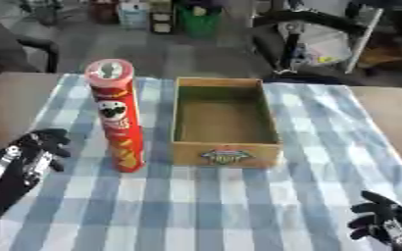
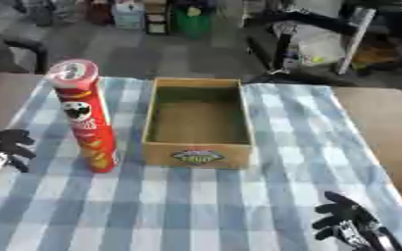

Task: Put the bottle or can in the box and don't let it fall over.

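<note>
I am holding my left hand [image 1: 35,149] and right hand [image 1: 383,220] open near the tablecloth's [image 1: 238,206] front corners, not yet gripping the upright can [image 1: 117,115] standing just left of the empty box [image 1: 224,122], so next I probably need to grasp it.

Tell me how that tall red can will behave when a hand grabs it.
The red can stands upright, tall on a narrow base, so a high nudge would probably tip it. Being round, it would likely roll once down. Its glossy wall may be slippery.
</note>
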### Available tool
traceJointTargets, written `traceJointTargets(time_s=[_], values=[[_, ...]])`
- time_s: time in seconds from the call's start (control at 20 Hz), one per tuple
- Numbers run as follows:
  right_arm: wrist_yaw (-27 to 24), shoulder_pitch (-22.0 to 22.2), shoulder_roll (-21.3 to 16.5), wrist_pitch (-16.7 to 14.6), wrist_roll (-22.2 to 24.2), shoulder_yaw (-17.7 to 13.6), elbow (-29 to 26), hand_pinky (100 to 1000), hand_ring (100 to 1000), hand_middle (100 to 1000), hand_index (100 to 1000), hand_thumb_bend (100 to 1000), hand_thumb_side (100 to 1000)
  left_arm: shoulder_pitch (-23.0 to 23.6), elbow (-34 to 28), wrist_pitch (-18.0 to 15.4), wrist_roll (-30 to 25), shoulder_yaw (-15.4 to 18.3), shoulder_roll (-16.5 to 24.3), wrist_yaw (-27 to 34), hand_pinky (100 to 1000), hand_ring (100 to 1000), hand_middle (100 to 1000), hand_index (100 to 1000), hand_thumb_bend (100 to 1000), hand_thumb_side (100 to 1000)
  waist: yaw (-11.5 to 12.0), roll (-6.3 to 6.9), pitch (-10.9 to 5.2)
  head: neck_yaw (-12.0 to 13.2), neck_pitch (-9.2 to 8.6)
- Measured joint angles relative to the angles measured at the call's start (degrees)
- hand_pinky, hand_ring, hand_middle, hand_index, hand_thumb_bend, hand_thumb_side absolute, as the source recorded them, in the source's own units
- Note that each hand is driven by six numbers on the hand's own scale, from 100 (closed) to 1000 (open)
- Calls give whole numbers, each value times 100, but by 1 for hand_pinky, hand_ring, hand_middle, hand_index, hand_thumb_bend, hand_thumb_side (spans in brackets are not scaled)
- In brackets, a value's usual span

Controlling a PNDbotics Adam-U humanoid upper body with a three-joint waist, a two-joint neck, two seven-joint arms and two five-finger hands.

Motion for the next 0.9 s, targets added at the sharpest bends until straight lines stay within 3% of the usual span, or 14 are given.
traceJointTargets(time_s=[0.25, 0.5, 0.6, 0.75, 0.9], values=[[-10, 2, -11, 3, -12, 0, 0, 522, 588, 648, 854, 100, 668, -443, -208, -102, 507, 172, 859, 125, 563, 675, 705, 825, 161, 610, -38, 28, -45, -15, 1], [-20, 10, -74, 8, -1, 8, 3, 522, 588, 648, 854, 100, 667, -1241, -82, -170, 619, 44, 2307, 207, 619, 737, 780, 878, 231, 592, -119, 84, -120, -18, 5], [-24, 13, -109, 11, 11, 30, 3, 522, 588, 648, 854, 100, 667, -1695, 158, -300, 372, -170, 2928, 205, 660, 760, 810, 898, 262, 611, -186, 98, -149, -6, 7], [-43, 35, -157, 7, 43, 67, 3, 522, 588, 648, 854, 100, 667, -2498, 660, -659, -427, -637, 3658, 92, 731, 800, 851, 924, 313, 628, -277, 130, -182, 39, 9], [-65, 55, -202, 17, 75, 104, 3, 522, 588, 649, 854, 100, 675, -3399, 1251, -1128, -1586, -1191, 3894, -252, 762, 822, 864, 931, 360, 634, -359, 149, -205, 62, 9]])
